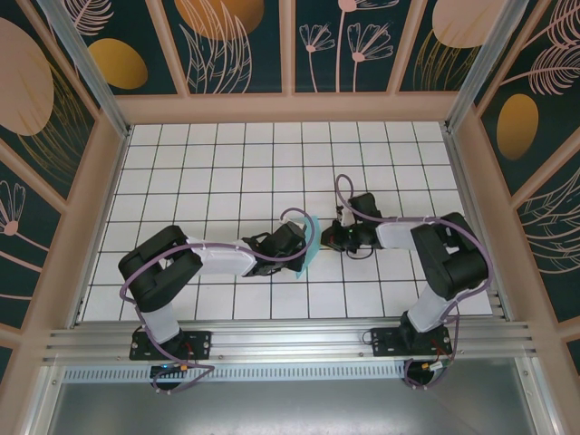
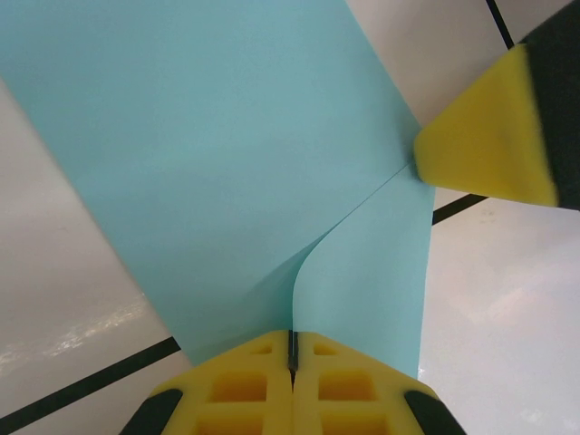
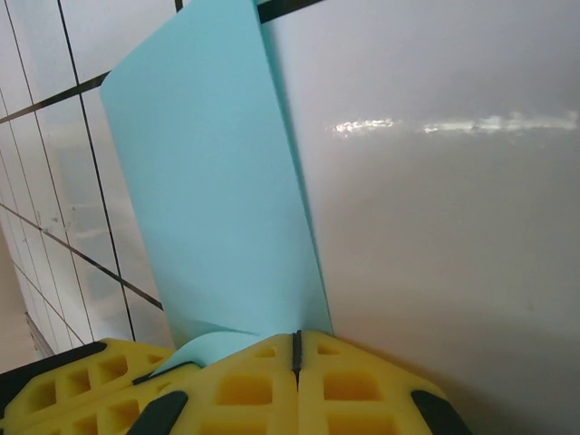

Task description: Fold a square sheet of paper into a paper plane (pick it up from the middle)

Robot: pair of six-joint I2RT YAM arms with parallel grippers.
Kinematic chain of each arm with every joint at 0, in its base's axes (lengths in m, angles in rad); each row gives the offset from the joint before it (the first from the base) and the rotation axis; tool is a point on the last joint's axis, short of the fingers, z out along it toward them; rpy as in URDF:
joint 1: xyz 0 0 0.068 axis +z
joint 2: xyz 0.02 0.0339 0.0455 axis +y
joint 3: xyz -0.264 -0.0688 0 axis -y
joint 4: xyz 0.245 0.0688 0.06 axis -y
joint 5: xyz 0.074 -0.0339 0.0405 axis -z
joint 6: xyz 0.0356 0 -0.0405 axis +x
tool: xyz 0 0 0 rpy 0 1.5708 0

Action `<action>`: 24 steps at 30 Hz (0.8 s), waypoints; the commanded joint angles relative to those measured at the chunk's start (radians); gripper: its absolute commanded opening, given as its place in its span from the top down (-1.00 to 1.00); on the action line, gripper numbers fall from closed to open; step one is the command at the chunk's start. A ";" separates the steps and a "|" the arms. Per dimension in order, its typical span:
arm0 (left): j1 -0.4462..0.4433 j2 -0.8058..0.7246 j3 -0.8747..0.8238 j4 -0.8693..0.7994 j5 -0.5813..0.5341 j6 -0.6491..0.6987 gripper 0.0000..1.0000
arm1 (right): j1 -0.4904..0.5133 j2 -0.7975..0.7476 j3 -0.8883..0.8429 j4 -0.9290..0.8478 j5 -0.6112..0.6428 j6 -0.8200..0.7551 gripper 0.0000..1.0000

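The square sheet of paper (image 1: pixel 311 250) is light turquoise and doubled over, lying on the middle of the white grid table (image 1: pixel 227 163). My left gripper (image 1: pixel 302 246) is shut on it from the left. In the left wrist view the paper (image 2: pixel 227 163) spreads out from the closed yellow fingertips (image 2: pixel 292 349), with a curved free edge running up from them. My right gripper (image 1: pixel 324 238) is shut and pressing on the same sheet from the right. Its closed tips (image 3: pixel 296 344) press down on the paper (image 3: pixel 217 199) at the fold.
The right gripper's yellow finger (image 2: pixel 485 136) presses the fold at the upper right of the left wrist view. The left gripper's yellow fingers (image 3: pixel 54 390) sit at the lower left of the right wrist view. Patterned walls (image 1: pixel 290 45) enclose the table.
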 commanded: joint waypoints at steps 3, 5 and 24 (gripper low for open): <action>0.004 0.028 0.004 -0.040 0.017 0.001 0.89 | 0.013 -0.170 -0.075 0.040 -0.027 0.052 0.93; 0.004 0.032 0.007 -0.039 0.018 0.000 0.89 | 0.029 -0.217 -0.146 0.115 -0.040 0.108 0.93; 0.005 0.061 0.022 -0.039 0.042 0.016 0.89 | 0.205 -0.215 -0.309 0.437 0.055 0.331 1.00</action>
